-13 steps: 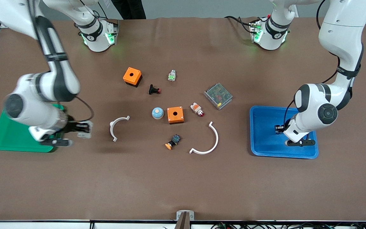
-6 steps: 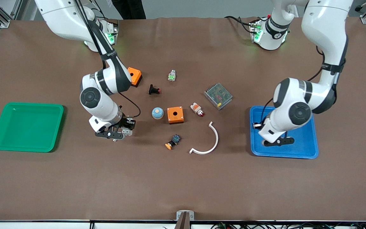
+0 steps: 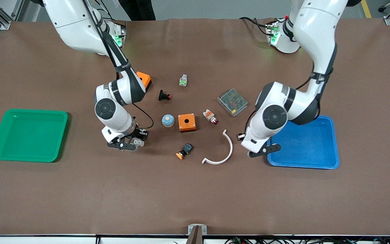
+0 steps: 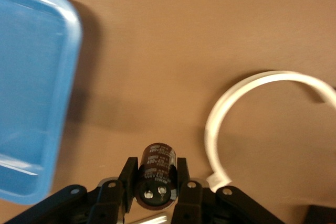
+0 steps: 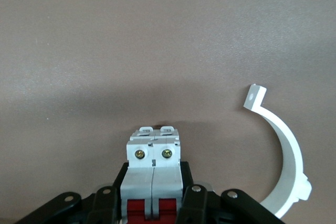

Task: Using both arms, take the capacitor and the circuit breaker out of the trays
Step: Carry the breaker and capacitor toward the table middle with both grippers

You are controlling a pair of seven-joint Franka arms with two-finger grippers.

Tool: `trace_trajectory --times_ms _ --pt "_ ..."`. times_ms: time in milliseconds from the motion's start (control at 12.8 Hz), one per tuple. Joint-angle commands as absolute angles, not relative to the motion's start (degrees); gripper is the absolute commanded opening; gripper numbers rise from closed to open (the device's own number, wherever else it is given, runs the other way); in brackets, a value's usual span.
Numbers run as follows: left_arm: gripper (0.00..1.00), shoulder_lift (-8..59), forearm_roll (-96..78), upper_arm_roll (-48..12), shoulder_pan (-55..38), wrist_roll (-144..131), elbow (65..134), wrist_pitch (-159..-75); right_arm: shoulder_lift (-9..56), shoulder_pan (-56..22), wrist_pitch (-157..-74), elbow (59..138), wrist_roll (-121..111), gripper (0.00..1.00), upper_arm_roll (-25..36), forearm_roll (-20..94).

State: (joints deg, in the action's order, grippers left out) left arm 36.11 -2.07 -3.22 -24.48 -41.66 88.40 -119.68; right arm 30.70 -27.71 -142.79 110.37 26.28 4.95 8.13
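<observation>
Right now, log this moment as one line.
left gripper: shut on capacitor, over table beside blue tray | right gripper: shut on breaker, over table

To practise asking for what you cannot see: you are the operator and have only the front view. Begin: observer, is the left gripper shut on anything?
Observer: Yes. The left wrist view shows the left gripper shut on the capacitor, gripped across its black body.
Operator: Which end faces the wrist camera?
Observer: The black end, with two small silvery terminals.
Operator: And the right gripper?
Observer: The right gripper is shut on the breaker, with the screw terminals pointing away from the wrist and the red levers nearer it.
</observation>
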Motion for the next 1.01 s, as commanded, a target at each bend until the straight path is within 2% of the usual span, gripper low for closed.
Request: trace_trajectory --times_ms 0,312,390,468,546,702,936 --pt "0.25 42.61 -3.6 -3.34 -26.01 -44.91 78.42 -117.95 31.73 -28.48 -142.65 108.37 27.25 0.01 5.71 8.44" --pt "0.25 46.84 -3.69 -3.87 -28.3 -46.93 73.05 -117.95 33.4 -29.35 -142.38 106.18 30.76 0.05 5.8 8.35" --pt "0.25 48.24 -3.87 -3.95 -28.91 -47.46 71.65 -117.95 33.83 -29.36 -142.38 106.08 30.76 0.09 5.89 8.35" --pt "0.25 49.3 -3.95 -4.13 -29.44 -48.07 70.59 -117.95 33.92 -29.27 -142.3 105.74 30.67 0.48 5.89 8.35" --pt "0.25 50.26 -3.96 -4.3 -29.53 -48.6 69.97 -118.04 34.01 -29.27 -142.12 105.65 30.59 0.98 6.06 8.0" --pt "0.25 51.76 -3.96 -4.39 -30.67 -48.87 69.52 -118.47 33.58 -28.74 -140.81 104.95 30.32 1.0 6.15 6.6" --pt "0.25 53.0 -3.96 -4.22 -30.76 -48.69 69.43 -118.65 32.44 -27.34 -125.49 96.72 29.27 1.0 6.76 3.35"
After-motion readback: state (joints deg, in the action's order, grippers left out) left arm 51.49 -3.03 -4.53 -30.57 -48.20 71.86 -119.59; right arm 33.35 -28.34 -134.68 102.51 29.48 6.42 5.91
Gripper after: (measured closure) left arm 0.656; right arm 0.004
